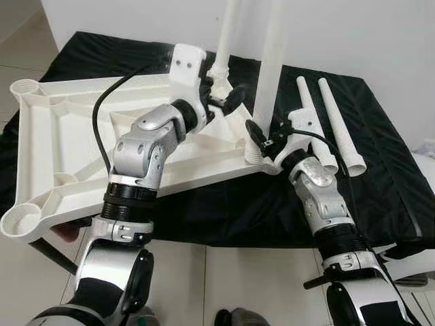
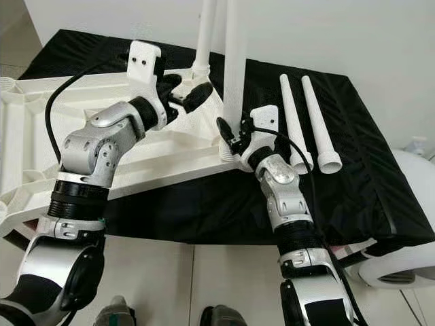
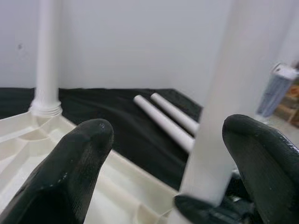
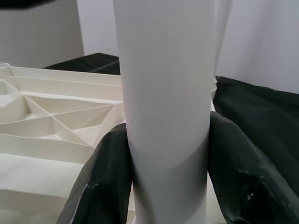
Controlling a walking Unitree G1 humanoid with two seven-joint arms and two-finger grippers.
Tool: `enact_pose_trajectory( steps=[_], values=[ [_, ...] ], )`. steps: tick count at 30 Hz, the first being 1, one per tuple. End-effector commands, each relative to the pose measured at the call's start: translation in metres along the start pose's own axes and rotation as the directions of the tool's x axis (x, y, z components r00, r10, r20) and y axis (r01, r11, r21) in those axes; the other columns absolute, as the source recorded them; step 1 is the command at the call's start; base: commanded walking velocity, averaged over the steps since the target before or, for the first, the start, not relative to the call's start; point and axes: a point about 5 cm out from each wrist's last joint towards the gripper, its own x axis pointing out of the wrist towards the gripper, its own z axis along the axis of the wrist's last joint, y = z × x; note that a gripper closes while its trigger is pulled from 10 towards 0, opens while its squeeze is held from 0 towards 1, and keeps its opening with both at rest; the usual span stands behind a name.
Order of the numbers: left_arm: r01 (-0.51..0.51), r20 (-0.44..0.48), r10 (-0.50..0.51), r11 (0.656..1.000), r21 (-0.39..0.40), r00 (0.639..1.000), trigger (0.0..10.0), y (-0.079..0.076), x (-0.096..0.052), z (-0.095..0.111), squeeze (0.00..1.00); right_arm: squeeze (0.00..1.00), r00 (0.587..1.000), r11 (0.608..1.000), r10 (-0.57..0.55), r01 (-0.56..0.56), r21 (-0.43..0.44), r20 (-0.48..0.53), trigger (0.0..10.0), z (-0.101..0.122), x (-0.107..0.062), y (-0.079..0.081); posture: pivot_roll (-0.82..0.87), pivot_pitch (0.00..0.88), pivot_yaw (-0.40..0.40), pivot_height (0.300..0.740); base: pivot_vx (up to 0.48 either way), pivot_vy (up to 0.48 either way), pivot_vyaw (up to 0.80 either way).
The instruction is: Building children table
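The white plastic table top (image 1: 61,136) lies upside down on a black-covered surface. Two white legs stand upright in its right-hand corner sockets, the far leg (image 1: 228,34) and the near leg (image 1: 270,61). My right gripper (image 1: 262,139) is shut on the near leg (image 4: 163,93) just above its socket, with a finger (image 4: 105,177) pressed on each side. My left gripper (image 1: 228,102) hovers open over the table top between the two legs, holding nothing; its fingers (image 3: 79,163) stand wide apart. Two loose legs (image 1: 340,129) lie side by side on the cloth to the right.
A white wall rises close behind the black cloth (image 1: 380,176). The table top's left corner (image 1: 20,221) overhangs the front edge above the tiled floor. A white rounded object (image 2: 401,265) sits low at the right. Dark objects (image 2: 221,316) lie on the floor by my feet.
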Motion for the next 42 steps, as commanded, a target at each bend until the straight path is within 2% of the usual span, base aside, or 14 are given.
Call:
enact_pose_trajectory(
  steps=[1, 2, 6, 13, 24, 37, 38, 39, 40, 42],
  values=[
    [0.155, 0.037, -0.155, 0.988, -0.003, 0.987, 10.0, -0.017, 0.004, 0.012, 0.0, 0.0, 1.0, 1.0, 0.008, -0.009, 0.006, 0.018, 10.0, 0.002, -0.002, -0.001, 0.08, 0.0, -0.119, 0.74, 0.0, 0.0, 0.0],
    [0.155, 0.037, -0.155, 0.988, -0.003, 0.987, 10.0, -0.017, 0.004, 0.012, 0.0, 0.0, 1.0, 1.0, 0.008, -0.009, 0.006, 0.018, 10.0, 0.002, -0.002, -0.001, 0.08, 0.0, -0.119, 0.74, 0.0, 0.0, 0.0],
    [0.263, 0.087, -0.261, 0.965, -0.006, 0.961, 10.0, -0.03, 0.004, 0.022, 0.0, 0.0, 1.0, 1.0, 0.025, -0.025, 0.0, 0.007, 10.0, 0.001, 0.0, -0.001, 0.08, 0.0, -0.128, 0.74, 0.0, 0.0, 0.0],
    [0.301, 0.094, -0.301, 0.953, 0.016, 0.949, 10.0, -0.04, 0.008, 0.023, 0.0, 0.0, 0.997, 0.997, 0.073, -0.073, -0.001, 0.009, 10.0, 0.002, 0.002, 0.004, 0.07, 0.0, -0.127, 0.74, 0.0, 0.0, 0.0],
    [0.264, 0.076, -0.264, 0.964, 0.021, 0.961, 10.0, -0.04, 0.015, 0.024, 0.0, 0.0, 0.978, 0.978, 0.208, -0.208, -0.017, 0.016, 10.0, 0.007, -0.003, 0.02, 0.06, 0.0, -0.106, 0.74, 0.0, 0.0, 0.0],
    [0.221, 0.071, -0.22, 0.975, 0.0, 0.973, 10.0, -0.034, 0.019, 0.026, 0.0, 0.0, 0.974, 0.973, 0.227, -0.227, -0.032, 0.011, 10.0, 0.008, -0.005, 0.021, 0.06, 0.002, -0.103, 0.74, 0.0, 0.0, 0.0],
    [0.221, 0.091, -0.219, 0.975, -0.004, 0.971, 2.9, -0.033, 0.018, 0.028, 0.0, 0.0, 0.974, 0.974, 0.225, -0.225, -0.034, 0.008, 10.0, 0.008, -0.005, 0.02, 0.06, 0.002, -0.104, 0.74, 0.0, 0.0, 0.0],
    [0.221, 0.091, -0.219, 0.975, -0.004, 0.971, 2.9, -0.033, 0.018, 0.028, 0.0, 0.0, 0.974, 0.974, 0.225, -0.225, -0.034, 0.008, 10.0, 0.008, -0.005, 0.02, 0.06, 0.002, -0.104, 0.74, 0.0, 0.0, 0.0],
    [0.225, 0.118, -0.222, 0.974, -0.016, 0.968, 0.0, -0.033, 0.017, 0.032, 0.0, 0.0, 0.975, 0.974, 0.222, -0.222, -0.034, 0.005, 10.0, 0.008, -0.006, 0.02, 0.06, 0.003, -0.103, 0.74, 0.0, 0.0, 0.0],
    [0.228, 0.146, -0.222, 0.974, -0.021, 0.964, 0.0, -0.032, 0.015, 0.036, 0.0, 0.0, 0.975, 0.975, 0.221, -0.221, -0.033, 0.004, 10.0, 0.008, -0.006, 0.019, 0.06, 0.003, -0.103, 0.74, 0.0, 0.0, 0.0]
  ],
)
